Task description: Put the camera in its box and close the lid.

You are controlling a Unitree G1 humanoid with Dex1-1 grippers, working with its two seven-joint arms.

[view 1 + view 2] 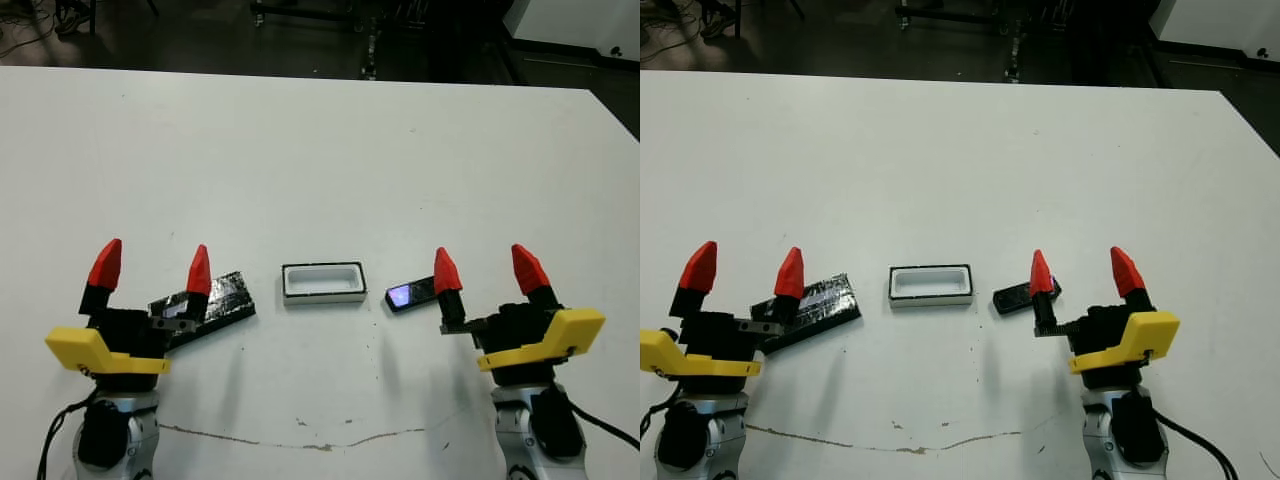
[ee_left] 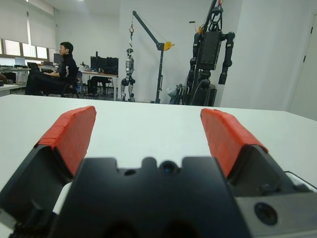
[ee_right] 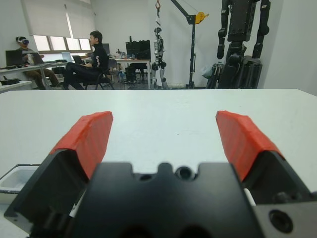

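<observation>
box [image 1: 322, 283] open at centre, awaiting camera [image 1: 409, 295] at its 3 o'clock | lid [image 1: 205, 305] at 9 | we hover left gripper [image 1: 152, 265] and right gripper [image 1: 482, 269], both spread, empty, ready

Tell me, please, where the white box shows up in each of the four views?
Left eye view: box at table centre, between lid and camera.
Right eye view: box, same spot.
Left wrist view: a bit of its rim at the right edge.
Right wrist view: a corner at the edge.
Shared landmark: white table.
</observation>
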